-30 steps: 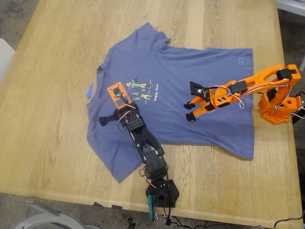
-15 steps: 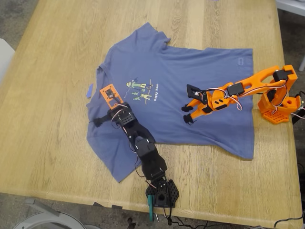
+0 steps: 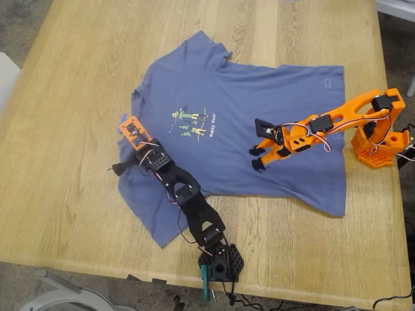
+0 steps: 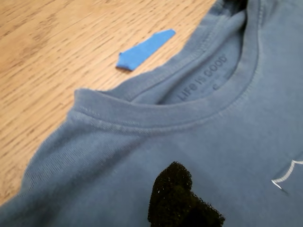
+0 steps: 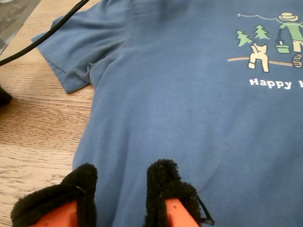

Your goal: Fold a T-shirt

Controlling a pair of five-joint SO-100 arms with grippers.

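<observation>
One soft ribbed-collar cotton T-shirt [image 3: 246,123], flat on grainy wooden table [image 3: 78,194].

T-shirt [image 4: 203,142] fills most of the frame, slate-blue, lying flat on the wooden table [image 4: 47,42]. Ribbed collar [image 4: 156,111] arcs across the middle; inside print reads "LIFE IS GOOD". Small blue scrap [image 4: 144,48] lies on the wood at 11 o'clock from the collar, just beside it, not touching. One black padded fingertip [image 4: 177,196] of my first gripper sits over the fabric at 6 o'clock. Other finger out of frame.
</observation>
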